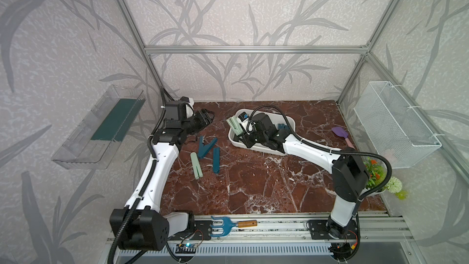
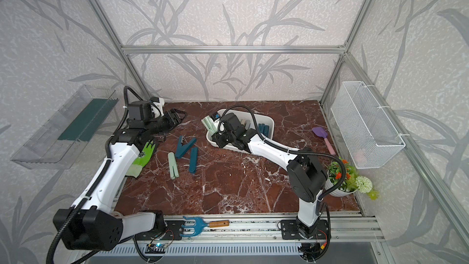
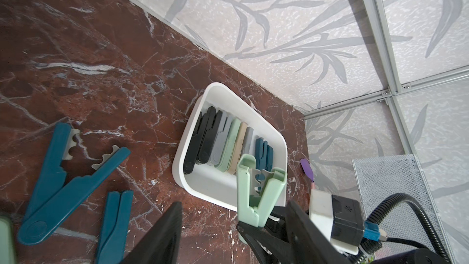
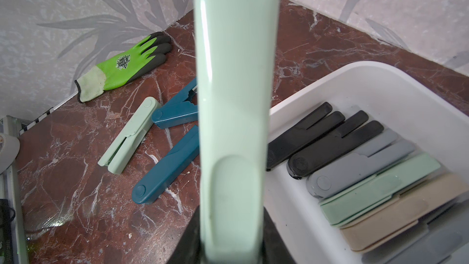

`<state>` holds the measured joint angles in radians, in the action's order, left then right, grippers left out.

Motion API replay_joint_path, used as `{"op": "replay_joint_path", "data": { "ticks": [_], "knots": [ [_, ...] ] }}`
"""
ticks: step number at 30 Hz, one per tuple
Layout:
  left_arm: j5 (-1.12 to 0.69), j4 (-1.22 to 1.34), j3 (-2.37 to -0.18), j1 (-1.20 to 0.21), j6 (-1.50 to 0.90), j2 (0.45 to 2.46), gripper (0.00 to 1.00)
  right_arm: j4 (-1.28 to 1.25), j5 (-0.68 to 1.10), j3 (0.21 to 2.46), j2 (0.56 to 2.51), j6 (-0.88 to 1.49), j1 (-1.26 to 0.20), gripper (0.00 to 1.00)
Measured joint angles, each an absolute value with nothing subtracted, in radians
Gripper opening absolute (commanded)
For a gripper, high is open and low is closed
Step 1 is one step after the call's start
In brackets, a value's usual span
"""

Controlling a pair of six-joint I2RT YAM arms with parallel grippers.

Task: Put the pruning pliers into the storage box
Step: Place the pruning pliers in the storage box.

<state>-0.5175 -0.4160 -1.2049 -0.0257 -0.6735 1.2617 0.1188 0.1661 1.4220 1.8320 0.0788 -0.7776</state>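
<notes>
My right gripper (image 4: 231,250) is shut on a mint green pruning plier (image 4: 233,85), whose handles splay apart at the far end (image 3: 258,186). In both top views it hangs over the left end of the white storage box (image 1: 294,124) (image 2: 272,123). Several black, grey, mint, beige and teal pruning pliers (image 3: 228,143) (image 4: 355,168) lie side by side in the box. Left of the box, three more lie on the table: an opened teal one (image 1: 206,147), a folded teal one (image 1: 216,160) and a mint one (image 1: 196,165). My left gripper (image 1: 209,118) is open and empty at the back left, above the table.
A green work glove (image 2: 144,154) lies at the table's left edge beside my left arm. A purple spatula (image 1: 341,133) and a flower pot (image 1: 375,173) are at the right. A blue hand rake (image 1: 223,226) rests on the front rail. Wire basket (image 1: 396,125) and clear bin (image 1: 99,128) hang on the side walls.
</notes>
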Motion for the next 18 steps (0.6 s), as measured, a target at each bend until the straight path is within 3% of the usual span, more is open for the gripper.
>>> {"op": "replay_joint_path", "data": {
  "ticks": [9, 11, 18],
  "knots": [
    [-0.616, -0.276, -1.099, -0.108, -0.765, 1.327, 0.68, 0.117, 0.200, 1.422, 1.832, 0.088, -0.776, 0.13],
    [-0.628, -0.248, -1.099, -0.126, -0.774, 1.336, 0.83, 0.117, 0.218, 1.422, 1.832, 0.094, -0.773, 0.13],
    [-0.643, -0.208, -1.099, -0.163, -0.785, 1.352, 0.85, 0.107, 0.267, 1.422, 1.832, 0.116, -0.763, 0.13]
  ]
}}
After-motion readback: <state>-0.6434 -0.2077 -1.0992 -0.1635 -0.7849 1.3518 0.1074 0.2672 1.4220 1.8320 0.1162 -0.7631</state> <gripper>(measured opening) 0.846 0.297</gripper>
